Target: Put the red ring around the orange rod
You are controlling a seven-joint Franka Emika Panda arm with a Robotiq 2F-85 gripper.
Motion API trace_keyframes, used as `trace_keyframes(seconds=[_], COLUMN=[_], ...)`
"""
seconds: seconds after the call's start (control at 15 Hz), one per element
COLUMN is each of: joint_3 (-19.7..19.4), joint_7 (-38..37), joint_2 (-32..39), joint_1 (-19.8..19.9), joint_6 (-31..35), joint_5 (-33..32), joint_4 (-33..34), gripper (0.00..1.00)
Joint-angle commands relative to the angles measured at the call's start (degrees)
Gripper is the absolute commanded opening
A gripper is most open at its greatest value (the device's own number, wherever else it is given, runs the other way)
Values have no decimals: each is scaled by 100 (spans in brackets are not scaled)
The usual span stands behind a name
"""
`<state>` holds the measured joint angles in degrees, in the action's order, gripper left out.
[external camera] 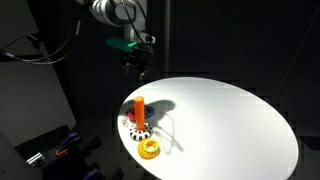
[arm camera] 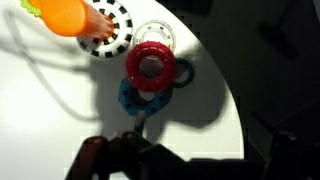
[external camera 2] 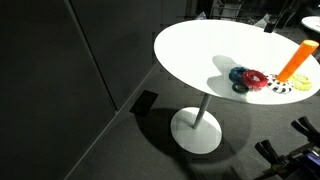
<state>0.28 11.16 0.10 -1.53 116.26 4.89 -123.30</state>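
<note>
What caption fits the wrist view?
Small red ring overlapping a blue ring, beside the short orange rod on the white round table.

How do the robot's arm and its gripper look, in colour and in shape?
In an exterior view the arm has rounded, white-grey links with darker joints between them. The gripper is black and blocky, with a small green-blue patch near its top. The pictures show no clear markings on either.

Glossy red ring (arm camera: 151,67), matt white table (arm camera: 50,100)
</note>
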Motion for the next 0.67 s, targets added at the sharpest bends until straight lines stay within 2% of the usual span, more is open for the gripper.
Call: trace_keyframes(seconds=[0.0, 0.6], joint_3=[136, 440], joint_7=[-604, -2675], joint_2=[-55, -104], joint_1=[-81, -381], joint_6=[314, 1165], joint_5=[-188, -984], joint_4=[-275, -1088], gripper=[100, 100])
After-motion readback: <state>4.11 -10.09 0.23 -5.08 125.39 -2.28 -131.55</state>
